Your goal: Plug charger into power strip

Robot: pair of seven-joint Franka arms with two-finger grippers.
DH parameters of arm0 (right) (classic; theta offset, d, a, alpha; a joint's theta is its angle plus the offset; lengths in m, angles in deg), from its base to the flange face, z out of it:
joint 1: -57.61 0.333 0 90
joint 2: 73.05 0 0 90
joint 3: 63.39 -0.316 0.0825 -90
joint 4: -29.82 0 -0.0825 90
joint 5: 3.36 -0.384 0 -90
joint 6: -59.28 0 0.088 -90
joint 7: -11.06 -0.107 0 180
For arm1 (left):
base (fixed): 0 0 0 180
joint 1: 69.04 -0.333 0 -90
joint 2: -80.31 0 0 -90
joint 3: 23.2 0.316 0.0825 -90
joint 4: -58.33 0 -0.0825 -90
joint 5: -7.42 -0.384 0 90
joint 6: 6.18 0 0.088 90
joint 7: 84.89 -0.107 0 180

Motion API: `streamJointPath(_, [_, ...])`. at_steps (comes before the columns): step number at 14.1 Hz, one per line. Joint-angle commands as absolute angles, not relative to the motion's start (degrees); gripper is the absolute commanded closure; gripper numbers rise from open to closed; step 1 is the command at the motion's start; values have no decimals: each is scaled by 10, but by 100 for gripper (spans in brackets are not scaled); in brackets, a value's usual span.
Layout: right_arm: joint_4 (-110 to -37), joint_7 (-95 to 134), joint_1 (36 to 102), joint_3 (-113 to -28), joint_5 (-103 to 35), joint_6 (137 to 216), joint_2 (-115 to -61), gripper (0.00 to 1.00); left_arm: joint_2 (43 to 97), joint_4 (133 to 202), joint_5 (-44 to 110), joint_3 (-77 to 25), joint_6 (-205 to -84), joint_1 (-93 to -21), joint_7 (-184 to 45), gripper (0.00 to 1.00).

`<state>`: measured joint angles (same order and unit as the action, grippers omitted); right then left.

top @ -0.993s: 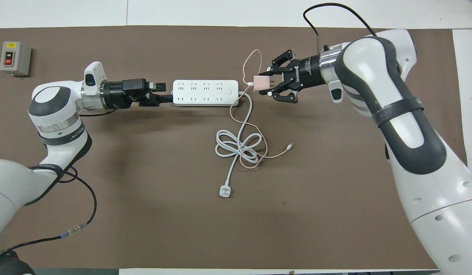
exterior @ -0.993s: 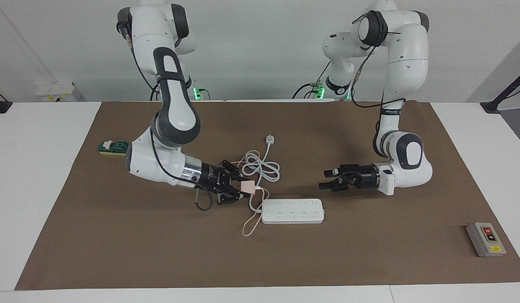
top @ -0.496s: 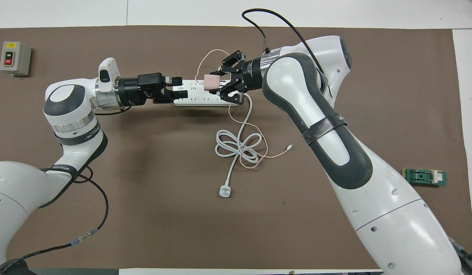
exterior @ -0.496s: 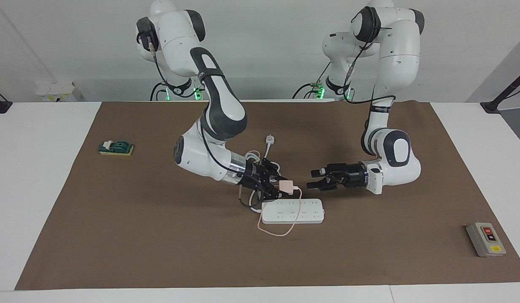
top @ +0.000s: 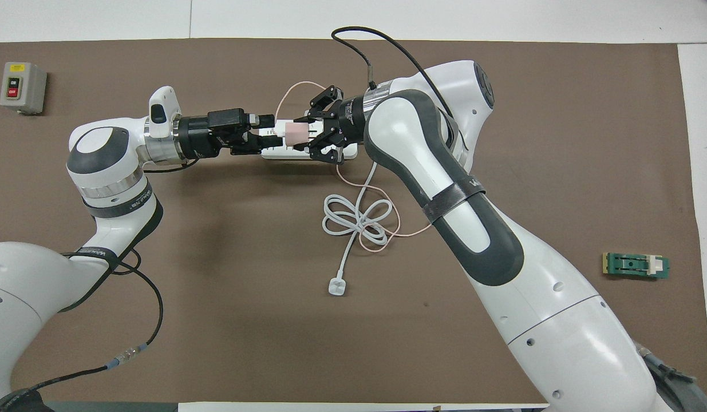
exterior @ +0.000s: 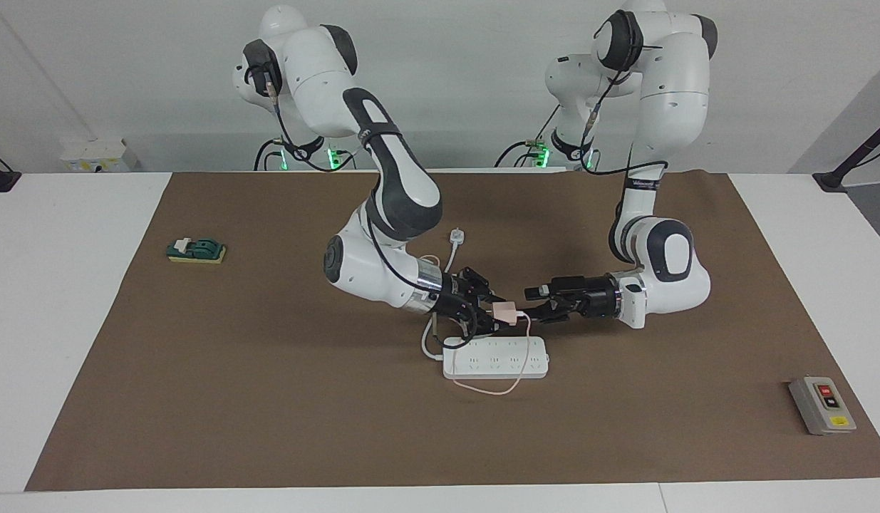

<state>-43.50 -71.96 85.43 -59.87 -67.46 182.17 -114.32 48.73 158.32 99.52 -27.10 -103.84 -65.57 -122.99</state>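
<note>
My right gripper (exterior: 500,313) (top: 303,133) is shut on the pale-pink charger (exterior: 506,311) (top: 295,133) and holds it well above the white power strip (exterior: 495,358) (top: 279,154), which lies flat on the brown mat. The charger's thin pink cable (exterior: 491,389) (top: 284,94) loops over the strip and trails back to the coil. My left gripper (exterior: 534,305) (top: 267,130) is open, level with the charger, its fingertips right at the charger's free end. In the overhead view both grippers hide most of the strip.
The strip's thick white cord (top: 356,220) lies coiled nearer the robots, ending in a white plug (exterior: 457,236) (top: 336,286). A grey button box (exterior: 822,405) (top: 22,87) sits toward the left arm's end. A green block (exterior: 196,250) (top: 636,265) sits toward the right arm's end.
My right gripper has carried the charger from beside the strip's cord end to over the strip, up to the left gripper. The left gripper has shifted slightly toward it. The pink cable followed.
</note>
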Motion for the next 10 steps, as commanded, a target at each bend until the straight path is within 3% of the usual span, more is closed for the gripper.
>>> streamJointPath(1, [-416,-730,859,-597,-685,1828,-1155,100,496,1598,1009,-265,-1044,-652,-1232,0])
streamJointPath(10, [-395,-735,860,-605,-687,1836,-1162,100,494,1598,1008,-265,-1045,-650,-1247,0])
